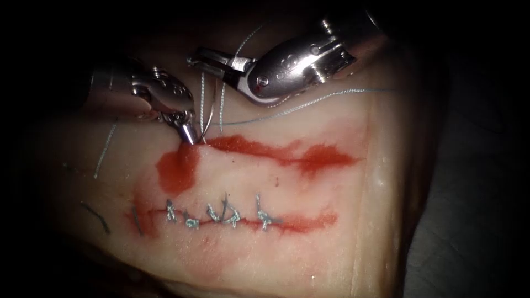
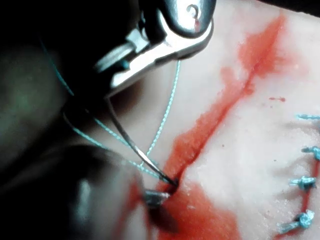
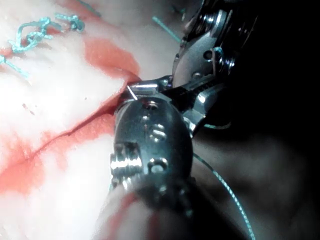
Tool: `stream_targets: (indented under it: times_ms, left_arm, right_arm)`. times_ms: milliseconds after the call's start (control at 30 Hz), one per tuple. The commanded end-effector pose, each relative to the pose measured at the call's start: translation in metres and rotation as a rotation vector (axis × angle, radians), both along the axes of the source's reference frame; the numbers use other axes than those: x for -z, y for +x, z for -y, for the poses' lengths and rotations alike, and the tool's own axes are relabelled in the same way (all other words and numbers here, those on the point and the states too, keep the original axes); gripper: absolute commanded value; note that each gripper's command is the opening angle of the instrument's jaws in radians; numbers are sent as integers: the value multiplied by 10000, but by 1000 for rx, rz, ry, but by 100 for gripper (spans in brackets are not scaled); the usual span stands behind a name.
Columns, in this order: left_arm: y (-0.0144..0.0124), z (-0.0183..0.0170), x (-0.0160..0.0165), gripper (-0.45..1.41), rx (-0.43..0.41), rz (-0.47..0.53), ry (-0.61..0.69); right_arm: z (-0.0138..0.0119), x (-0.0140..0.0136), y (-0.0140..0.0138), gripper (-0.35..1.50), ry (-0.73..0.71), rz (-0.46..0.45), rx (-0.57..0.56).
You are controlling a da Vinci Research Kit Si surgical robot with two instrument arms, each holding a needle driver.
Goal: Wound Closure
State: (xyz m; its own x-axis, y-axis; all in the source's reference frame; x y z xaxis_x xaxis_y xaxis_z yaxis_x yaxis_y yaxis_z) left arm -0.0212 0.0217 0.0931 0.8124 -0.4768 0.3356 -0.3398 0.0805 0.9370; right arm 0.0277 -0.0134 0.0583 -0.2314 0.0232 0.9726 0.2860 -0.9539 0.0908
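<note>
Though faint endoscopically, needle [image 2: 126, 136] in right end effector [image 2: 114, 82], tip in cut [image 2: 220, 116]

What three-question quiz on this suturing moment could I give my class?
1. True or false: the left arm's hand holds the needle.
2. Where is the needle's tip? A: in the stitched cut. B: at the left end of the open upper cut. C: lying loose on the tissue, far from both cuts.
3. Complete: the cut that already carries stitches is the ___ cut.

Key:
1. False. The right arm's hand grips the needle near its thread end; the left arm's hand sits at the cut's edge.
2. B.
3. Lower.
</note>
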Motion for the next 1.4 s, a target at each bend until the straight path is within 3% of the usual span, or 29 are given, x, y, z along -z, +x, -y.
stream_targets:
  times_ms: [33, 400, 633, 1000, 1400]
  left_arm:
    - [-5, -3, -5, -45, 0, 1, -1]
    - [-5, -2, -4, -45, -3, 3, -1]
    - [-4, -2, -4, -45, -4, -2, 1]
    - [-5, -2, -4, -45, -3, -1, 1]
    - [-8, -1, -3, -45, -5, 0, 2]
  right_arm:
    - [-3, -4, 11, -35, -45, 8, 38]
    - [-4, -2, 13, -35, -187, 65, 125]
    - [-4, -3, 13, -35, -262, 155, 196]
    - [-1, -2, 16, -35, -269, 139, 214]
    - [2, 2, 20, -35, -162, 49, 200]
